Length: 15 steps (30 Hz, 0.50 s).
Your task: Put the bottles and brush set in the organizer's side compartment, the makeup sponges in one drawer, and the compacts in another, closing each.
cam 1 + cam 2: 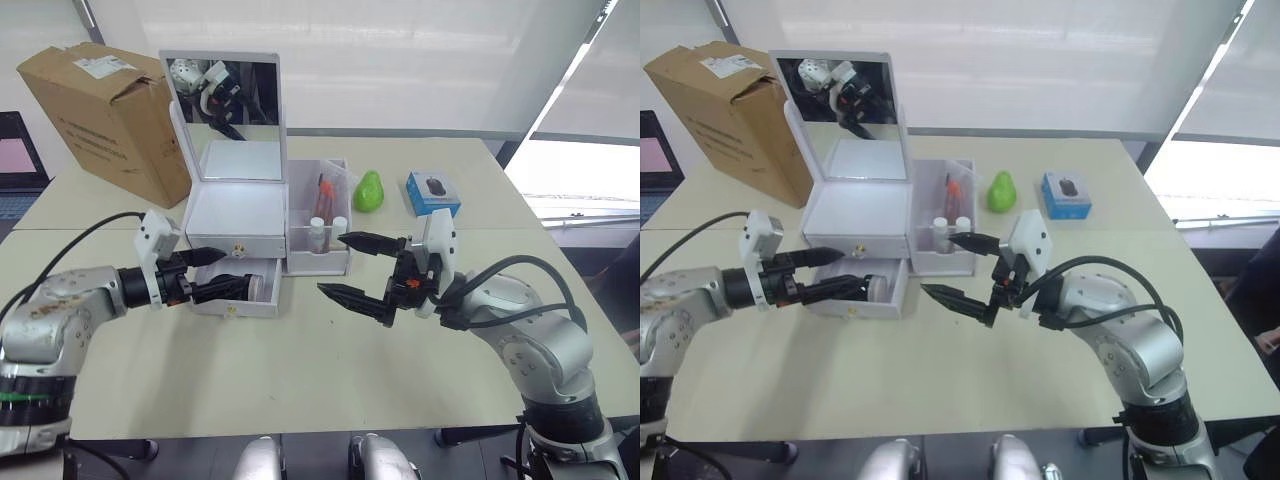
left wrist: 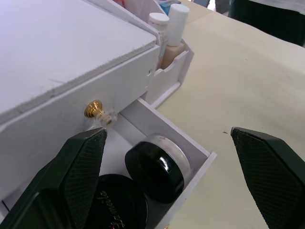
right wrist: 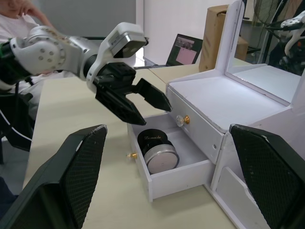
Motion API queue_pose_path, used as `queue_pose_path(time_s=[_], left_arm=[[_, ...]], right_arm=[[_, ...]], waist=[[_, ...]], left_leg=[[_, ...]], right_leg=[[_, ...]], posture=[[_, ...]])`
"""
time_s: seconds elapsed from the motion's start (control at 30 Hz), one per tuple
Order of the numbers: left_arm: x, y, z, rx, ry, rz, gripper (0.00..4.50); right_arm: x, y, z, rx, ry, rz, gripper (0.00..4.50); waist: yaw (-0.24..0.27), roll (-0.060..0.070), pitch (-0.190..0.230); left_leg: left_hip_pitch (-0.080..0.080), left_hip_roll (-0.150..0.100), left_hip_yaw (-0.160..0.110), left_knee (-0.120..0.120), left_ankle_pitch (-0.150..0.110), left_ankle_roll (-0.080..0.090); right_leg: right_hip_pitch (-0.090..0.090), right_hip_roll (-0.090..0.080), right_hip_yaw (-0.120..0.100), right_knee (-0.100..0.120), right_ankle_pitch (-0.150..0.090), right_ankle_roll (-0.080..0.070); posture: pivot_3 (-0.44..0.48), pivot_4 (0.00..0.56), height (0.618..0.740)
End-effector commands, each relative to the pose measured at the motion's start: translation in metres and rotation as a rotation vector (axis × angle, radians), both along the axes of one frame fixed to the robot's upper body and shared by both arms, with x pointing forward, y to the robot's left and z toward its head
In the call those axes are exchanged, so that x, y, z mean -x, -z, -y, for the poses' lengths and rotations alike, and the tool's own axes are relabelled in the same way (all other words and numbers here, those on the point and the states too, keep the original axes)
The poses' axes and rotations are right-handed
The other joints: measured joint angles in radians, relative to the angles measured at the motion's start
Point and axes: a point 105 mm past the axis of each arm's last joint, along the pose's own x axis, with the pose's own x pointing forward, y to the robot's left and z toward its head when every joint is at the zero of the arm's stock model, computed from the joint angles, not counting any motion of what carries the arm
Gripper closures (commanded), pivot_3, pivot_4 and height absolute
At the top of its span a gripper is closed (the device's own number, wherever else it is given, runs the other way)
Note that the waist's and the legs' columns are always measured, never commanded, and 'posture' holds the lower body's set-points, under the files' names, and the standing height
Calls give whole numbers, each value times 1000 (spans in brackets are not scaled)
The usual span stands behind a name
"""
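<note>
The white organizer (image 1: pixel 236 214) stands with its mirror lid up and its upper drawer (image 1: pixel 238 246) closed. Its lower drawer (image 1: pixel 238 306) is pulled out and holds two round black compacts (image 2: pixel 156 168), (image 2: pixel 117 206). The side compartment (image 1: pixel 322 262) holds two white-capped bottles (image 1: pixel 318 234) and a brush set (image 1: pixel 325 196). My left gripper (image 1: pixel 238 268) hovers open just over the open drawer. In front of the side compartment my right gripper (image 1: pixel 331 263) is wide open and empty. A green teardrop-shaped piece, perhaps a makeup sponge (image 1: pixel 369 190), sits on the table just right of the compartment.
A cardboard box (image 1: pixel 105 115) stands at the back left beside the organizer. A blue product box (image 1: pixel 433 193) lies right of the green piece. A laptop (image 1: pixel 18 150) sits on the far left. A seated person (image 3: pixel 19 19) appears in the right wrist view.
</note>
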Motion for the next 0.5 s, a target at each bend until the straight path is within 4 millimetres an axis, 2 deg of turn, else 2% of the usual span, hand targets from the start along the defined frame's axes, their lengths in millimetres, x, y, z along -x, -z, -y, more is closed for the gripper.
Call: queue_pose_path(time_s=[0.03, 0.27, 0.5], left_arm=[[-6, -4, -3, -50, 121, -39, 23], [-15, 6, -4, -151, 280, -146, 23], [-26, 23, 5, -201, 297, -143, 23]], right_arm=[[2, -11, -2, -25, -17, 37, 0], [4, -13, -4, -35, -20, 46, 0], [5, -13, -2, -41, 5, 50, 0]], waist=[[0, 0, 0], [-1, -4, -3], [-1, -6, -4]], left_leg=[[0, 0, 0, 0, 0, 0], [0, 0, -2, 1, 2, 4], [-1, 0, -3, 1, 3, 4]], right_leg=[[0, 0, 0, 0, 0, 0], [0, 3, 3, 0, -1, -1], [0, 4, 4, 0, -1, -2]], posture=[[0, 150, 740], [0, 150, 740], [0, 150, 740]])
